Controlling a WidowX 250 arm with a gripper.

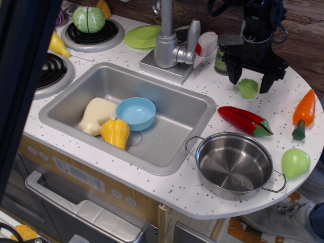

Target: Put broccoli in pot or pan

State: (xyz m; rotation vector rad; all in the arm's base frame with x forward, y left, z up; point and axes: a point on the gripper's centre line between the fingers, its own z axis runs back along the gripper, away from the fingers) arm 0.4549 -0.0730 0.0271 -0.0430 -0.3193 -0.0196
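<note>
The broccoli [248,88] is a small pale-green lumpy toy on the white counter at the back right. My black gripper [249,81] is open and straddles it, one finger on each side, low over the counter and not closed on it. The shiny steel pot [234,165] with two loop handles stands empty at the front right of the counter, below the broccoli.
A red pepper [244,121] lies between broccoli and pot. A carrot [304,113] and a smooth green fruit [295,162] sit at the right edge. A green can [225,52] and the tap [168,36] stand behind. The sink [167,144] holds a blue bowl [135,113]. A dark blurred shape [25,76] covers the left.
</note>
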